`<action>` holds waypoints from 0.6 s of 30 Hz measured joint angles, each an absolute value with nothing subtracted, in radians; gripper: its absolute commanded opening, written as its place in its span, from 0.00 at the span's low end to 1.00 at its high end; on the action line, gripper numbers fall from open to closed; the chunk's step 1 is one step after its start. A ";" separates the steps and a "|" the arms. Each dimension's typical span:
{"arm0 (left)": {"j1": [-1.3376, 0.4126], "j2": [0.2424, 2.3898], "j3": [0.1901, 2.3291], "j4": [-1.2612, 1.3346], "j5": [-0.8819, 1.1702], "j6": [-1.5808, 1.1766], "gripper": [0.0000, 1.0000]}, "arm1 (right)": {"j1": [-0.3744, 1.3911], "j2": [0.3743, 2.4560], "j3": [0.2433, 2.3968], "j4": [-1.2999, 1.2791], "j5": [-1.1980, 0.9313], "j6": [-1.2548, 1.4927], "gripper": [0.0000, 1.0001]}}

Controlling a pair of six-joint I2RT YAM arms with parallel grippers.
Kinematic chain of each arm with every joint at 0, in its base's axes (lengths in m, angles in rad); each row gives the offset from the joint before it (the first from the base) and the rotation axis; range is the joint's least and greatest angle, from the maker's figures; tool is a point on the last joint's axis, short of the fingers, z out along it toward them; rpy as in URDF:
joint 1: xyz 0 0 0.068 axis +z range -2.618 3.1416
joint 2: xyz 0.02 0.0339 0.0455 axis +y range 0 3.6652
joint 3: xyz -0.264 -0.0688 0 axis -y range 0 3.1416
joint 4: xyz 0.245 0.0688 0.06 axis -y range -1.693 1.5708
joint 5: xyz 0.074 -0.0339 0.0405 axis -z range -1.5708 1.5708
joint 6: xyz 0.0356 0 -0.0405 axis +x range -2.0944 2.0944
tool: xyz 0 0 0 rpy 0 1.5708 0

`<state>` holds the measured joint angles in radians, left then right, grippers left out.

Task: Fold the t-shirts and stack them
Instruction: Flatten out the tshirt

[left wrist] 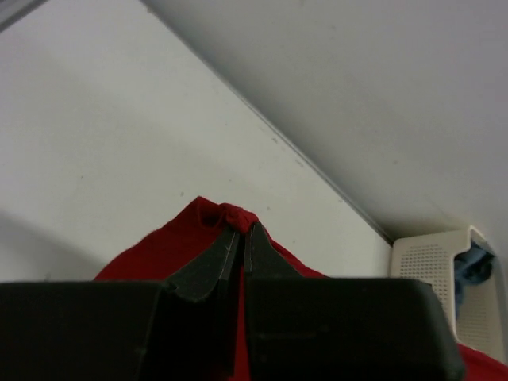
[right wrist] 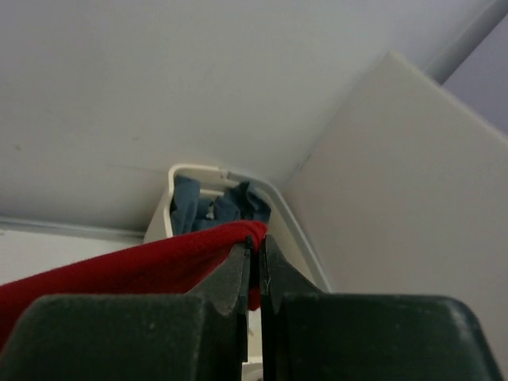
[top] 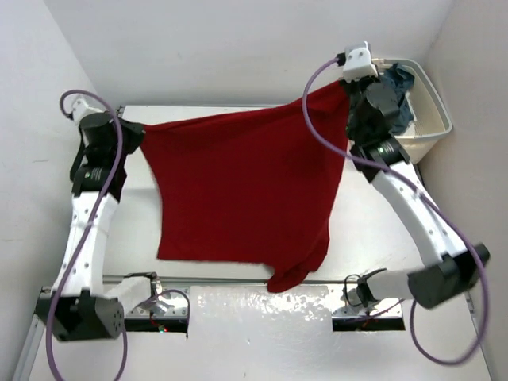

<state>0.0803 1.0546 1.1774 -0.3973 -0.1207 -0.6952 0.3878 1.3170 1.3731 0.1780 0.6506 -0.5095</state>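
Note:
A red t-shirt (top: 238,186) hangs spread above the table, stretched between both arms, its lower hem drooping to the near edge. My left gripper (top: 135,133) is shut on its left top corner; the left wrist view shows red cloth (left wrist: 226,216) bunched at the fingertips of that gripper (left wrist: 243,232). On the right top corner my right gripper (top: 349,94) is shut, with the red cloth (right wrist: 159,266) pinched between its closed jaws (right wrist: 258,244). A blue-grey t-shirt (top: 397,99) lies crumpled in the basket, also seen in the right wrist view (right wrist: 214,208). No white t-shirt is in view.
A cream perforated laundry basket (top: 432,119) stands at the back right corner against the wall, close behind my right gripper. White walls close in the table (top: 143,214) at the back, left and right. The arm bases sit at the near edge.

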 measured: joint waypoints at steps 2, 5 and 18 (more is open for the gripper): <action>0.080 1.109 1.173 -0.375 -0.127 -0.689 0.00 | 0.335 1.373 1.377 0.175 0.624 -0.466 0.00; 0.080 1.182 1.168 -0.292 -0.126 -0.679 0.00 | 0.308 1.452 1.377 0.182 0.601 -0.419 0.00; 0.080 1.887 1.480 -0.064 -0.080 -0.624 0.00 | 0.237 1.994 1.627 0.233 0.491 -0.287 0.00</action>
